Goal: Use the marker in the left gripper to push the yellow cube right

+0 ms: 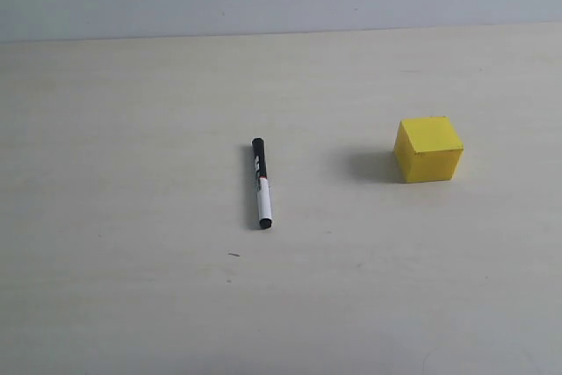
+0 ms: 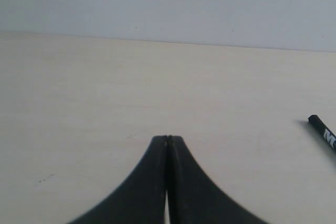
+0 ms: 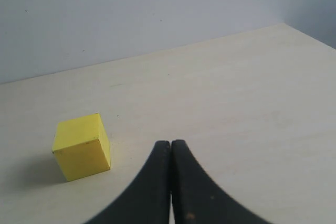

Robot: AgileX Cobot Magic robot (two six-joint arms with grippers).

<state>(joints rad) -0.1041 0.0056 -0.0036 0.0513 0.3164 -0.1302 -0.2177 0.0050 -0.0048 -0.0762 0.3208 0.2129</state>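
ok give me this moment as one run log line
slim black-and-white marker: lying on table, ungripped | small yellow cube: right of marker, apart | left gripper: shut, empty | right gripper: shut, empty

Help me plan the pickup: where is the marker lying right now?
In the exterior view the marker lies flat on the table, just left of centre, well left of the yellow cube and apart from it.

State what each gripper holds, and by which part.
Nothing. The left gripper and right gripper are both shut empty; the slim black-and-white marker lies loose on the pale table.
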